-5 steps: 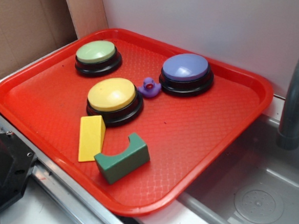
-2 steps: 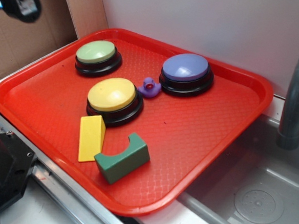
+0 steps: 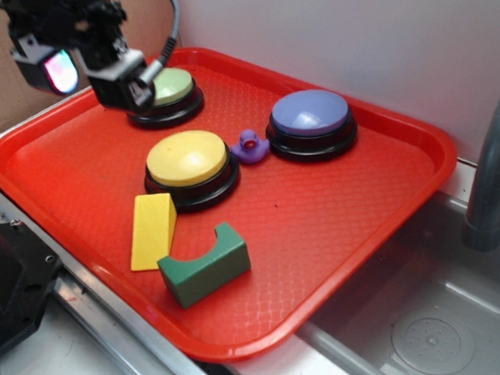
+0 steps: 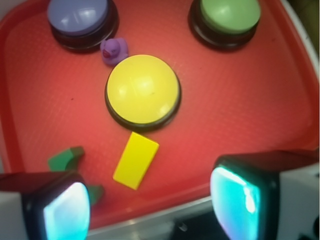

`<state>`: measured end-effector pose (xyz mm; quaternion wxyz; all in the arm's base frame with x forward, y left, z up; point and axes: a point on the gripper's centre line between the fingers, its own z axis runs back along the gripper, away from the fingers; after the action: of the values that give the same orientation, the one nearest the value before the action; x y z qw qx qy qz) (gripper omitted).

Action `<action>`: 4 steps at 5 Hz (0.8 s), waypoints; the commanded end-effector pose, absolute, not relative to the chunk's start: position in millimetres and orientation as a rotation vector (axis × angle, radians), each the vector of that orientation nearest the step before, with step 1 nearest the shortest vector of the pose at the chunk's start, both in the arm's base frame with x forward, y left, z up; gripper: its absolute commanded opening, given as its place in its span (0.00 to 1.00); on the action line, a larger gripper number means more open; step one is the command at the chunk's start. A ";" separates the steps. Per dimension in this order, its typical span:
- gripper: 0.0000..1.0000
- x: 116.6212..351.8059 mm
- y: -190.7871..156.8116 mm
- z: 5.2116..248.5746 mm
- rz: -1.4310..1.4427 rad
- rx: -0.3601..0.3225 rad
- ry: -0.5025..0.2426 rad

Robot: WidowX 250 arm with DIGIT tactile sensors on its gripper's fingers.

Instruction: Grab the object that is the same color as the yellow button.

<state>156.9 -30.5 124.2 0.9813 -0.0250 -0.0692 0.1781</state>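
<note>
One target: the yellow wedge [image 4: 136, 160] sits on the red tray [image 3: 342, 220], just beside the yellow button [image 4: 143, 90]. Empty end effector [image 4: 150, 202] hovers wide open above it, long axis roughly perpendicular to the finger gap.

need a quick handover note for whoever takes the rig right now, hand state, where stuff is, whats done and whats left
Hand: open, empty, up in the air over the tray's left front part, near the yellow wedge.
Yellow wedge block: lying on the red tray, just in front of the yellow button, with the green arch block close at its near right end.
Purple duck sits between the yellow and purple buttons.
Done: nothing grasped yet.
Left: move over the wedge, lower, close on it, lift.
</note>
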 end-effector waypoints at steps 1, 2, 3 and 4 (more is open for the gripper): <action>1.00 174.1 -34.2 78.8 0.536 -0.026 -0.118; 1.00 176.2 -37.6 54.0 0.651 0.006 -0.068; 1.00 174.4 -36.7 38.8 0.701 0.002 -0.073; 1.00 178.3 -37.1 22.3 0.710 0.010 -0.053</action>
<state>175.6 -40.0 18.0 0.9385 0.0099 -0.0177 0.3446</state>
